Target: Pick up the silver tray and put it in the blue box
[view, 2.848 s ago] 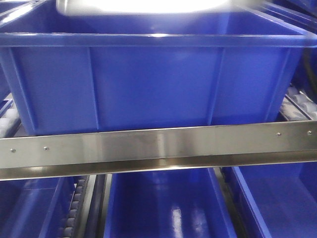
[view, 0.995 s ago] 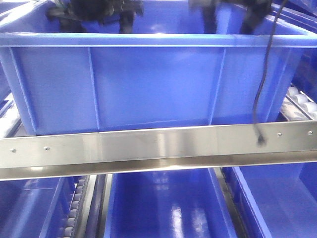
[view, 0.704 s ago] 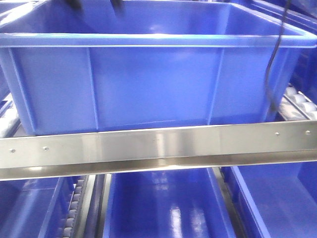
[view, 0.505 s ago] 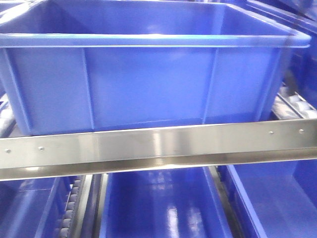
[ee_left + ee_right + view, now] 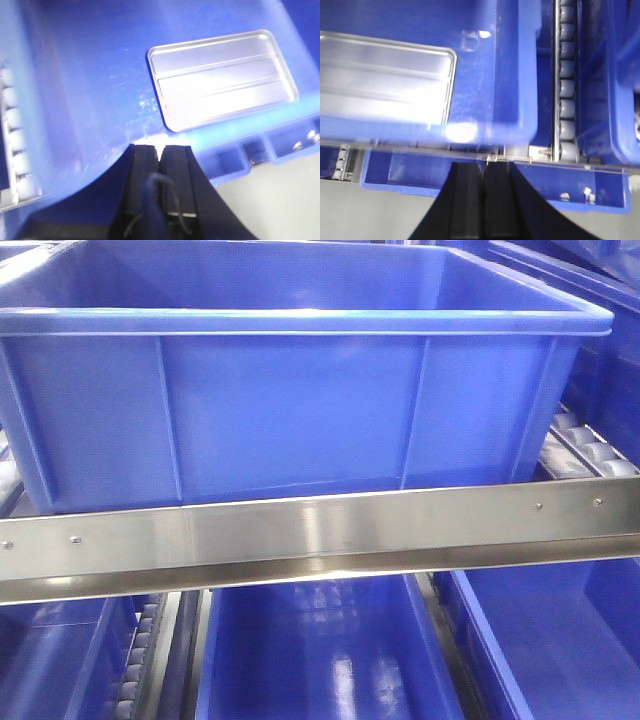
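Roller racks w/ blue bins — silver tray [image 5: 222, 80] seen flat inside blue box [image 5: 300, 390].
Judged light, stiff, slippery; best gripped at raised rim — left gripper [image 5: 160, 152] & right gripper [image 5: 481, 172] both closed, empty.

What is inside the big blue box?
The silver tray lies flat on the floor of the blue box. Whatever is under the tray is covered, and the front view shows only the box's outside wall and the upper part of its inside walls.

silver tray [image 5: 222, 80] flat inside blue box [image 5: 290, 390], box behind rail [image 5: 320, 535]
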{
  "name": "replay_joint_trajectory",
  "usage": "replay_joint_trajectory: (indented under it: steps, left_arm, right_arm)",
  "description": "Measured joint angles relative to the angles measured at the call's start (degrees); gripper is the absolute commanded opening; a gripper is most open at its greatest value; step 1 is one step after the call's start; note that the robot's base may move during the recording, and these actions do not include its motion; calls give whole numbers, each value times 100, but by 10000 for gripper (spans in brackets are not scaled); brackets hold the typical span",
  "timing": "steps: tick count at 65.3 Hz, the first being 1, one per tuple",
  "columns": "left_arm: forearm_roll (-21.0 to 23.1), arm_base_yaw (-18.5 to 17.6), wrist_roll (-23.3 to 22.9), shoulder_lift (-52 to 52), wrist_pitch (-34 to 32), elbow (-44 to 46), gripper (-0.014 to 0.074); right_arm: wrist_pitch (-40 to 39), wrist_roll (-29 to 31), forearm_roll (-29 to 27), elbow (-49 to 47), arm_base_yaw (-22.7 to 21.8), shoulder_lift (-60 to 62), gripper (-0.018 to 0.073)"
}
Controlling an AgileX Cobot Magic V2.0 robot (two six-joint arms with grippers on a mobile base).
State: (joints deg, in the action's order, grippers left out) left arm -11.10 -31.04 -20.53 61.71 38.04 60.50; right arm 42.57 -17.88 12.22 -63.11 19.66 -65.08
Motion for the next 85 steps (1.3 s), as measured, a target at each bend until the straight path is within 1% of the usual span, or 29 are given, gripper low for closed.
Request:
replay_joint_trajectory:
  steps: [14, 23, 32, 41, 85]
  left_arm:
    - [-21, 0, 200, -1440, -668, -1059, -105]
    - [-68, 0, 226, -2266, -903, -1644, -105]
    - [-91, 0, 234, -2923, -1046, -2149, -105]
    - [-91, 0, 234, -3119, -1043, -2339, -105]
    - [-81, 0, 234, -3119, -979, -2462, -105]
  right_arm:
    - [-854, 0, 0, 1822, 0, 1916, 49]
    - [-1327, 0, 0, 2615, 0, 3036, 49]
    - [-1733, 0, 0, 3145, 0, 3960, 49]
    - [-1860, 0, 10, 3284, 0, 4259, 49]
    - [-1883, 0, 10, 3303, 0, 4259, 49]
